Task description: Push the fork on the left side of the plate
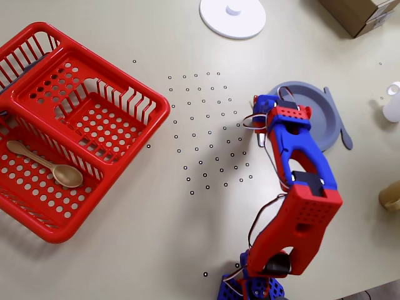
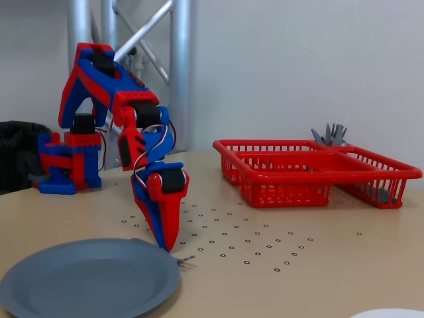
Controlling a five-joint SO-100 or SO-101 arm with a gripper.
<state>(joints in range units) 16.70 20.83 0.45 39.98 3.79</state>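
Observation:
The slate-blue plate [image 1: 315,106] lies at the right in the overhead view and at the bottom left in the fixed view [image 2: 79,281]. The small silver fork [image 2: 186,258] lies flat on the table against the plate's rim, with only its tines showing past the gripper. From above, a short end of the fork [image 1: 260,141] peeks out beside the arm at the plate's left edge. My gripper [image 2: 167,246] points down at a slant, shut, with its tip on the fork at the rim. In the overhead view the gripper [image 1: 262,122] covers most of the fork.
A red basket [image 1: 37,75] holding a tan wooden spoon [image 1: 44,164] fills the left of the overhead view. A slate-blue utensil [image 1: 337,119] lies on the plate's right side. A white lid [image 1: 232,17] is at the top and a cardboard box [image 1: 362,12] is at the top right.

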